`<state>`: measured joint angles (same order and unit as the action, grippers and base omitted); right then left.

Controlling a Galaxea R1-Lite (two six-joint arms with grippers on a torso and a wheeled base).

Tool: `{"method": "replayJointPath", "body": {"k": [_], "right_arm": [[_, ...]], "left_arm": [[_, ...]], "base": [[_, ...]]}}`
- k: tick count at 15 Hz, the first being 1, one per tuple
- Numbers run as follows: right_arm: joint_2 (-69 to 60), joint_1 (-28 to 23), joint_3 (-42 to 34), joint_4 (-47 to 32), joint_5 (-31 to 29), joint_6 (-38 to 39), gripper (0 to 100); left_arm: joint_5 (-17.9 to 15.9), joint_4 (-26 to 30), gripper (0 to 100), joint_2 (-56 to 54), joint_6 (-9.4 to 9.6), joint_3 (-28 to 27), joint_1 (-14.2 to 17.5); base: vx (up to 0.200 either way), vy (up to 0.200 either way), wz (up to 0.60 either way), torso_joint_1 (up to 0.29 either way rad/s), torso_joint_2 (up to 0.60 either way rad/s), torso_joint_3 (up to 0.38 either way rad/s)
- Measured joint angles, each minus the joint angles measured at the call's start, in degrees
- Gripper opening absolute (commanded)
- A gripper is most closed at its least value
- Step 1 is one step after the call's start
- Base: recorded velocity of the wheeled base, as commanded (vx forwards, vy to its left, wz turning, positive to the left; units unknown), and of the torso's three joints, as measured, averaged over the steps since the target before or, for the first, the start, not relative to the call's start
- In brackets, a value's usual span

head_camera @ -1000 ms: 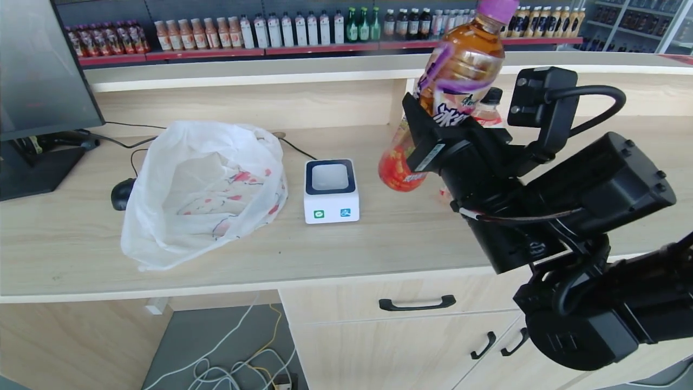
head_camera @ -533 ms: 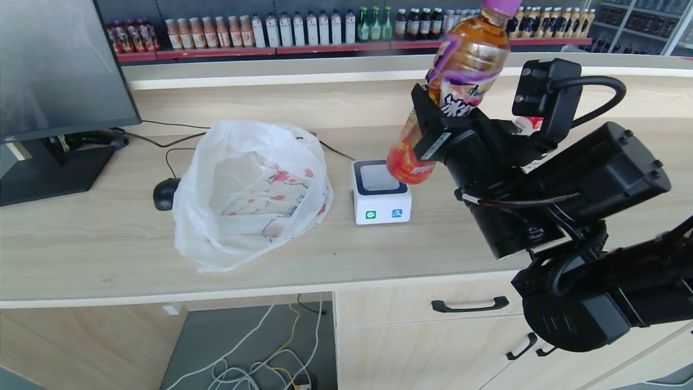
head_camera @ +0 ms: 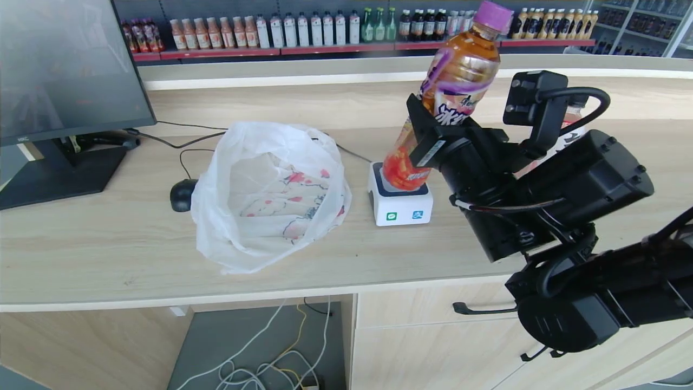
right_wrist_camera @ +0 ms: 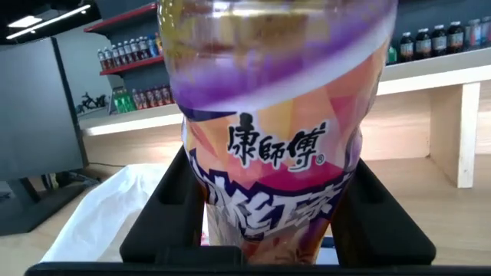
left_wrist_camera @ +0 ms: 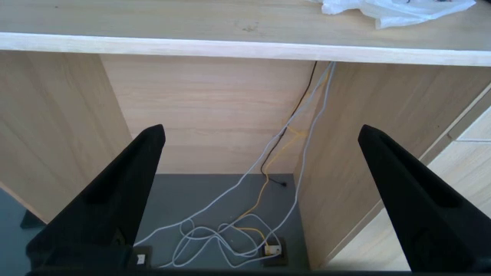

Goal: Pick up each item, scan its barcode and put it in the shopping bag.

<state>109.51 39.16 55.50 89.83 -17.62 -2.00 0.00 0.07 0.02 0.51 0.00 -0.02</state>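
Right tool clamped on a tea bottle above the scanner; left tool apart below the desk.

The right tool (head_camera: 433,129) grips one purple-capped tea bottle (head_camera: 460,70) around its middle, tilted, at upper right of centre. The bottle's base sits in front of the top of the one white barcode scanner (head_camera: 403,208) and hides most of its window, so whether they touch cannot be told. A second bottle (head_camera: 568,127) stands at the right, mostly covered by the arm. One white shopping bag (head_camera: 270,189) lies open just left of the scanner. A mouse (head_camera: 181,195) is half hidden behind the bag, and a monitor (head_camera: 65,65) is cut off at upper left. The left tool (left_wrist_camera: 265,207), its fingers wide apart, hangs under the desk (head_camera: 108,244) edge, facing loose cables (left_wrist_camera: 253,222) on the floor.
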Motion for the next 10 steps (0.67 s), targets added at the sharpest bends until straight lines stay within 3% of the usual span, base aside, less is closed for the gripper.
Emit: {"method": "replayJointPath", "body": {"k": [4, 8, 10], "right_arm": [[2.6, -2.08, 2.62, 0.05, 0.07, 1.13, 0], [3.83, -2.17, 6.49, -4.93, 0.1, 3.63, 0], [4.22, -2.17, 8.83, -8.18, 0.02, 8.56, 0]], "left_arm": [[0.0, 0.04, 100, 0.0, 0.02, 0.0, 0.0], [0.0, 0.04, 100, 0.0, 0.02, 0.0, 0.02], [-0.02, 0.02, 100, 0.0, 0.02, 0.0, 0.02]], "base": [[0.0, 0.0, 0.0, 0.0, 0.0, 0.0], [0.0, 0.0, 0.0, 0.0, 0.0, 0.0], [0.0, 0.0, 0.0, 0.0, 0.0, 0.0]]}}
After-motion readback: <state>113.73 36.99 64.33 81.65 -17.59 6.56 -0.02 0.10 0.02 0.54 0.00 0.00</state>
